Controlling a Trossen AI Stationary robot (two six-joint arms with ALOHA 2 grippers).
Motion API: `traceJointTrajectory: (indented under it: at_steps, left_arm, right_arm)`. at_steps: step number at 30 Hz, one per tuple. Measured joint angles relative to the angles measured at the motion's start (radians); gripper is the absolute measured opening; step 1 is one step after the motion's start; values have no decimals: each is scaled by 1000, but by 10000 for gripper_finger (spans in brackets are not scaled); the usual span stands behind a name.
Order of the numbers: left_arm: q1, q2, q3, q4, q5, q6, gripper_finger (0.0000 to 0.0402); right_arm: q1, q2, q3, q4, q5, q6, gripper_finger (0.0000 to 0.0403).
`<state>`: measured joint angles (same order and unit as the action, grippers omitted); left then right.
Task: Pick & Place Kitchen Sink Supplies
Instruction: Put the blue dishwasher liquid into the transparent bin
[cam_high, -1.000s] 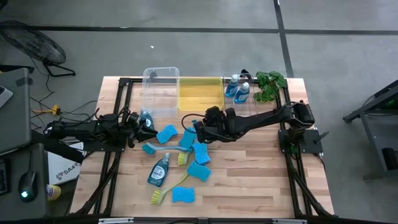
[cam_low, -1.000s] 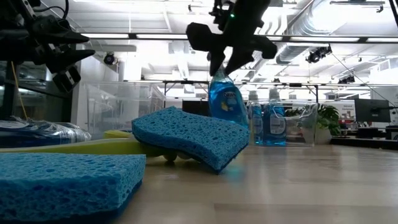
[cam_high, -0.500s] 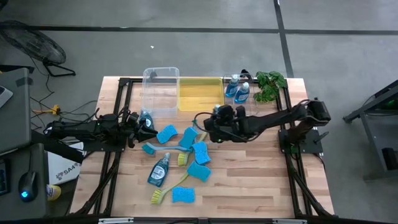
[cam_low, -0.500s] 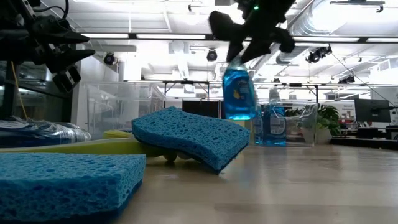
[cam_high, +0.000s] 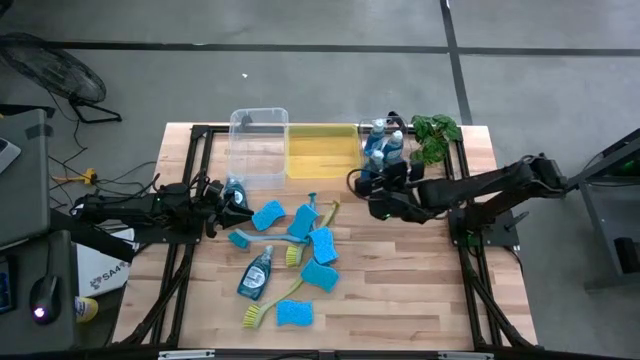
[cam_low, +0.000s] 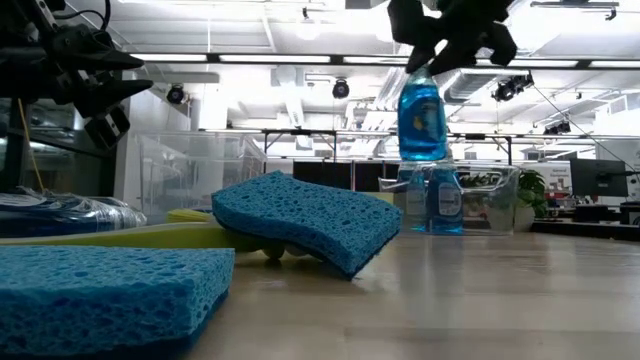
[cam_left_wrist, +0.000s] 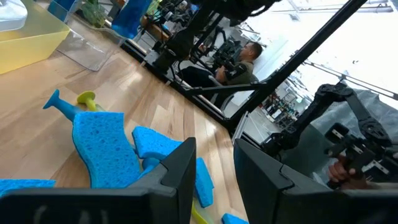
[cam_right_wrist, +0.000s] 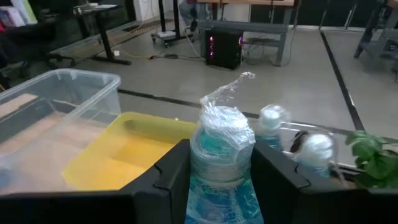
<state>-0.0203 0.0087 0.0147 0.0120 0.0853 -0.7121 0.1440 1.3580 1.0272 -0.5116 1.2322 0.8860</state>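
right tool raised, clamped; left tool raised, idle.

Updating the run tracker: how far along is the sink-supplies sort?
Done: two soap bottles stand beside the yellow bin. In hand: the right gripper carries a third bottle toward them, jaws shut on it. Left: sponges, brushes and two more bottles on the table. The left gripper waits at the table's left.
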Motion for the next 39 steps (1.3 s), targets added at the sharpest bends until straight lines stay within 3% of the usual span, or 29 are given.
traceJointTrajectory:
  at_steps: [14, 23, 33, 39]
  left_arm:
    - [0, 0, 0, 0, 0, 0, 105]
    - [0, 0, 0, 0, 0, 0, 105]
    - [0, 0, 0, 0, 0, 0, 105]
    - [0, 0, 0, 0, 0, 0, 105]
  right_arm:
    - [-26, -178, -93, 67, -3, -225, 132]
    - [-106, -329, -240, 84, -22, -242, 132]
    - [-176, -395, -422, 411, -120, -420, 132]
    - [-226, -366, -453, 483, -147, -441, 132]
